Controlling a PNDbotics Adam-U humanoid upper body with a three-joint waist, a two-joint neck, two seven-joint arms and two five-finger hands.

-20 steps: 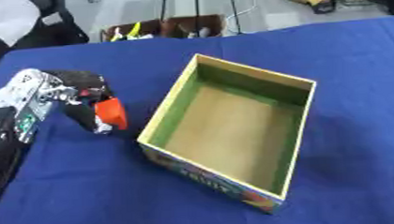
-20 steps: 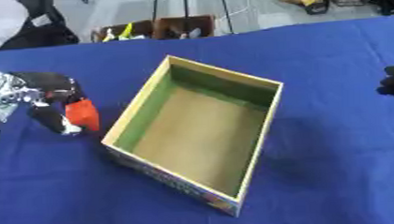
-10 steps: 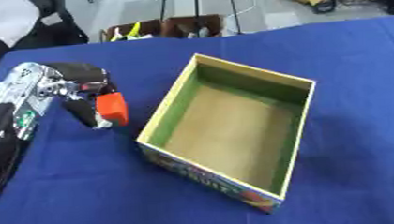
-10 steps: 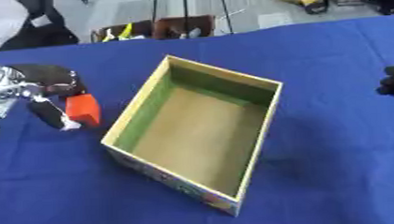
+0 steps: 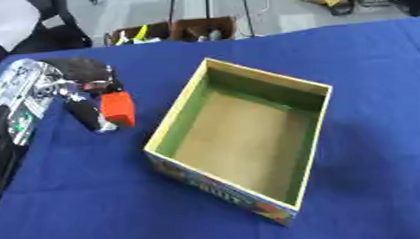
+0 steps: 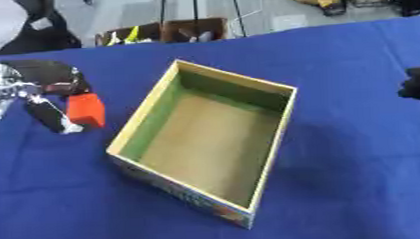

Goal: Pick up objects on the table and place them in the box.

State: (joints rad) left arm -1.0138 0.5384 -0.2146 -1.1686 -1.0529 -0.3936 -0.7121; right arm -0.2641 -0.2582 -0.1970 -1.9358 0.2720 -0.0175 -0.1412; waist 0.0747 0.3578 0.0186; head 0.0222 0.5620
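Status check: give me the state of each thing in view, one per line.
Box: open, upright, empty.
Red block: held in the left hand, outside the box, to its left.
Left hand: fingers curled round the block.
Right hand: only a dark part shows at the right edge.

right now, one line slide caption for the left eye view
Left robot hand holds an orange block beside the empty open box on the blue table.

Robot body as you see it, both eye views.
Your left hand (image 5: 77, 88) has black fingers on a shiny silver wrist and forearm with a small green spot; your right hand (image 6: 418, 84) shows only a black edge.
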